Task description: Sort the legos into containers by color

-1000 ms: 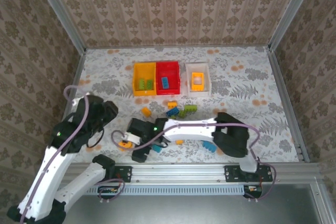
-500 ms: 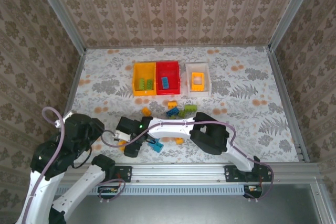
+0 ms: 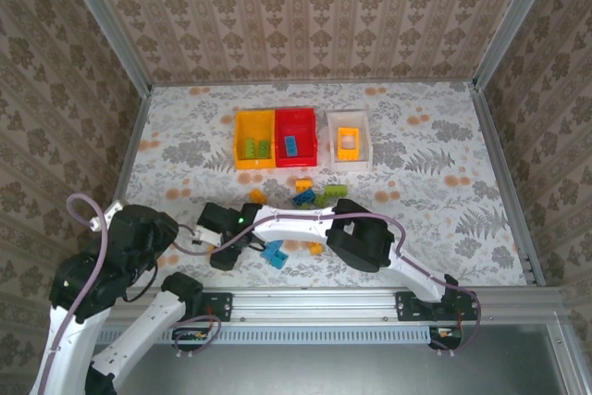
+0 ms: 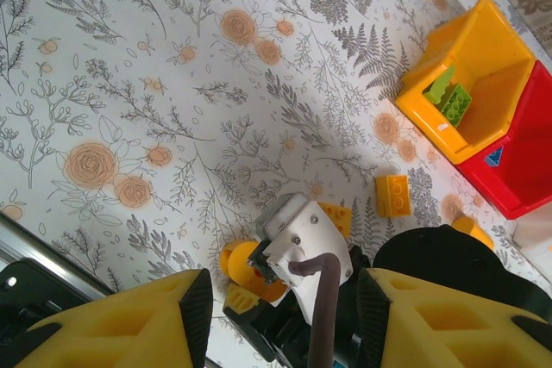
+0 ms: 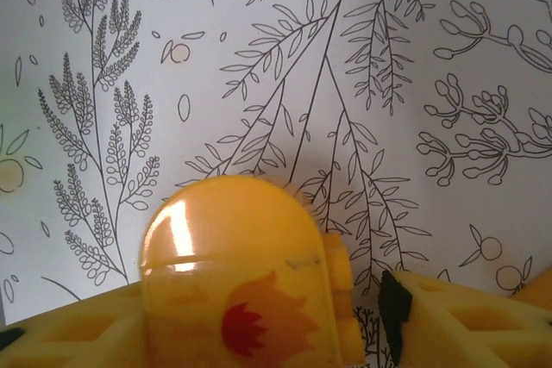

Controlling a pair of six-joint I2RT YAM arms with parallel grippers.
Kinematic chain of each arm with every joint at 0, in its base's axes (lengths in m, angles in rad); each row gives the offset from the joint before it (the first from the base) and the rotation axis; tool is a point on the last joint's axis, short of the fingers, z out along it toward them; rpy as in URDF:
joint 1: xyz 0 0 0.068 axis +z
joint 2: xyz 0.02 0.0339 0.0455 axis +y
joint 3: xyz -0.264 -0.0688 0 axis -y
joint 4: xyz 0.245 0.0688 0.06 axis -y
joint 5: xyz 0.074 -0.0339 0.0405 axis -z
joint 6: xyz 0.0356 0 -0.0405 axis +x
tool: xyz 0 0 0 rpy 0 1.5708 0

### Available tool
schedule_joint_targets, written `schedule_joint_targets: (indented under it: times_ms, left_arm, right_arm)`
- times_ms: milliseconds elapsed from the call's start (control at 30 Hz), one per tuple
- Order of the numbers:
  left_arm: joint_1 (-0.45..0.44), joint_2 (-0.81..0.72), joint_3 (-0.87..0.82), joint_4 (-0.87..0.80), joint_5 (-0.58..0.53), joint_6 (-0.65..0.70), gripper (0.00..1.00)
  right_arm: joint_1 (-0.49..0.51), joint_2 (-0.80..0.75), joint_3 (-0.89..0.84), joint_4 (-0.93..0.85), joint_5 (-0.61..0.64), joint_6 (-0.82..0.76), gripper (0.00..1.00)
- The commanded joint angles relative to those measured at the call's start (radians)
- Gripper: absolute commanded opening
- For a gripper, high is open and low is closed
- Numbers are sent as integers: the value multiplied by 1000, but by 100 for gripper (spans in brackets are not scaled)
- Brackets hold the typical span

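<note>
From above, the sort looks partly done. The yellow bin (image 3: 239, 141) holds lime bricks (image 3: 263, 148), the red bin (image 3: 311, 134) holds a blue brick (image 3: 291, 145), and the white bin (image 3: 363, 141) holds an orange brick (image 3: 347, 141). Short of the bins, pieces lie loose on the table (image 3: 435, 201): a loose orange brick (image 3: 257, 196), a loose blue brick (image 3: 302, 199) with a loose lime brick (image 3: 330, 193) just beside it, and, nearer the arms, a second blue brick (image 3: 273, 253) and a small orange brick (image 3: 315, 248). The right gripper (image 3: 225, 247) sits low over the near left of the table.

In the left wrist view, the left gripper (image 4: 283, 299) hangs above the table with its jaws apart and nothing between them. Below it, a rounded orange piece (image 4: 240, 262) lies under the right arm's wrist.

In the right wrist view, that rounded piece, printed with a flame, sits on the table between the right gripper's fingers (image 5: 69, 338). A sliver of table shows beside one finger, so the grip is not yet made.

By my count at least six pieces are left to sort. I judge this one belongs in the white bin.
</note>
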Motion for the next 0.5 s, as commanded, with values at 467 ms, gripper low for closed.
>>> schedule_joint_targets:
  times_ms: [467]
  left_arm:
    - [8, 181, -102, 555, 349, 191, 53]
  right_arm:
    - [-241, -485, -362, 202, 54, 265, 29]
